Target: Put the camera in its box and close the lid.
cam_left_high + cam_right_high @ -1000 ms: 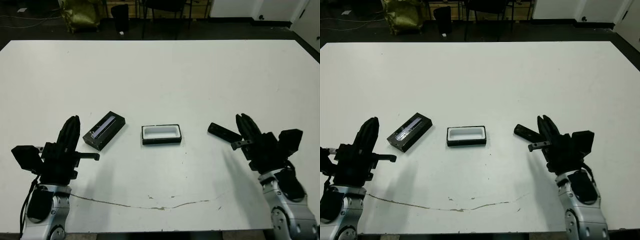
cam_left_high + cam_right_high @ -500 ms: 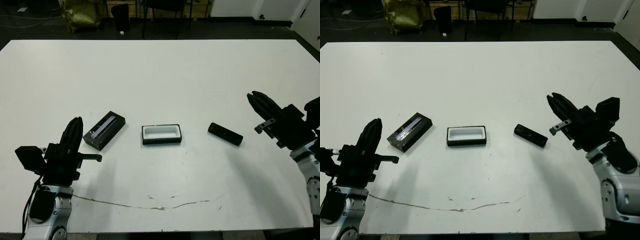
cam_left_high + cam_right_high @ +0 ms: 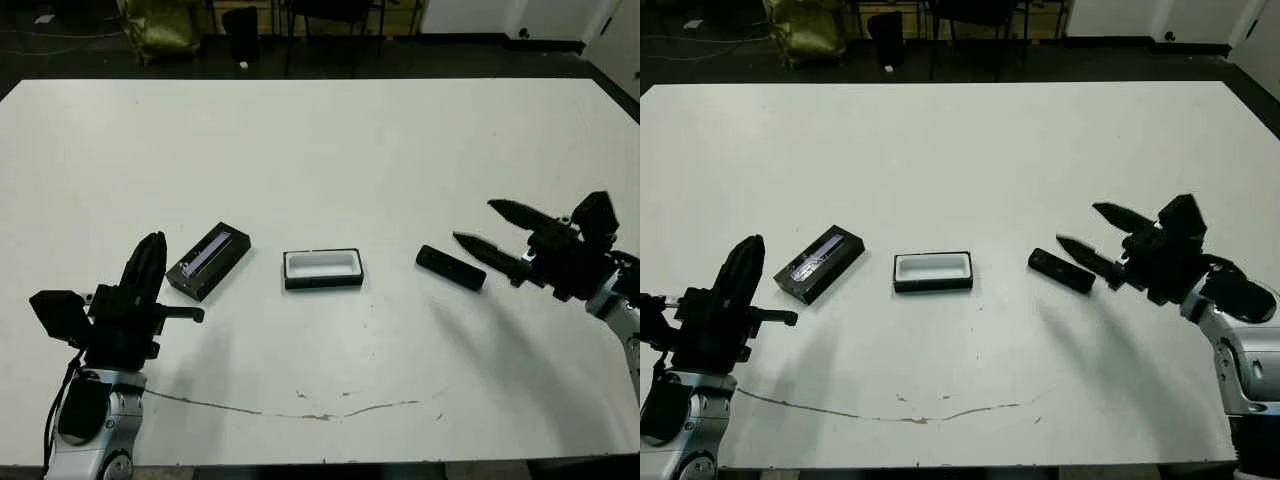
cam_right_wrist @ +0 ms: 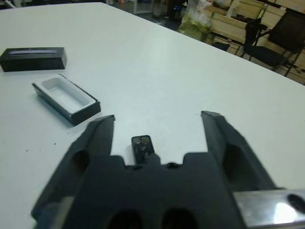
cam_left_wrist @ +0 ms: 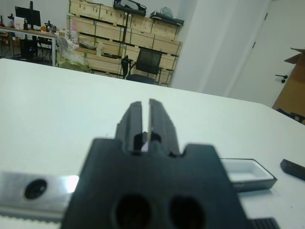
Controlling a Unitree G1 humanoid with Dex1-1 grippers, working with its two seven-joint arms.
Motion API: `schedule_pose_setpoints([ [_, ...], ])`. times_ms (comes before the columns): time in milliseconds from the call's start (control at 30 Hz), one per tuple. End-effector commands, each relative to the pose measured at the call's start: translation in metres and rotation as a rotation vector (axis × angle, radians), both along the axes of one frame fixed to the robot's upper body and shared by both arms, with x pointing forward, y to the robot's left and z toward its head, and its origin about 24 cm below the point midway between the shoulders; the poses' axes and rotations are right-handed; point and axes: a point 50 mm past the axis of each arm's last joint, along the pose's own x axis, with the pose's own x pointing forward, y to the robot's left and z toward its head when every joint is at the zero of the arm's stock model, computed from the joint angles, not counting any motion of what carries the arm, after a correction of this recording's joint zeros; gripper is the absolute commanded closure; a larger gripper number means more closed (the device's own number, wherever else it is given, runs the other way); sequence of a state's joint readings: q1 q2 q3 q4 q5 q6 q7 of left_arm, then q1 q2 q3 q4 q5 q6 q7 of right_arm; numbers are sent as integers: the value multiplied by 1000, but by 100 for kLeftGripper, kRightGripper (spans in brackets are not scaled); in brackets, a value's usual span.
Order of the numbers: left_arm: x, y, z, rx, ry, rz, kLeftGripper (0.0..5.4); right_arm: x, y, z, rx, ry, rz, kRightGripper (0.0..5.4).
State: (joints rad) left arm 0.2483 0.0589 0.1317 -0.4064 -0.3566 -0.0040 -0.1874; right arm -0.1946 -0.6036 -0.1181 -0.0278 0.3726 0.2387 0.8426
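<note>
Black camera lies on the worktop just before the right end effector, whose fingers spread wide, holding nothing.

Table: white table fills most of the head views; a thin dark crack-like line runs along its near edge.
Floor: dark floor beyond the table's far edge.
Shelving: wooden crates on racks stand against the far wall, behind the table.
Chair: black office chair in front of the crates.
Bag: yellow-green bag on the floor beyond the table's far left corner.
Bin: small black bin just beside the bag.
Walls: pale grey wall right of the crates.
Door: pale door with a dark handle right of that wall.
Desk: desk with a monitor left of the crates.
</note>
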Motion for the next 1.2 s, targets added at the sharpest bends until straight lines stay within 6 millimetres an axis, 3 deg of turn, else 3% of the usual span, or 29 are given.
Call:
schedule_pose_setpoints([
  [33,-3,4,-5,17,38,12,540,-1,-3,-6,-11,54,1,61],
  [133,-3,4,-5,11,43,12,540,-1,-3,-10,-9,72,1,3],
  [433,-4,4,-6,19,48,2,540,-1,-6,-16,-44,125,6,3],
  [1200,-6,3,-5,20,53,8,540,17,-9,-9,-332,258,128,3],
])
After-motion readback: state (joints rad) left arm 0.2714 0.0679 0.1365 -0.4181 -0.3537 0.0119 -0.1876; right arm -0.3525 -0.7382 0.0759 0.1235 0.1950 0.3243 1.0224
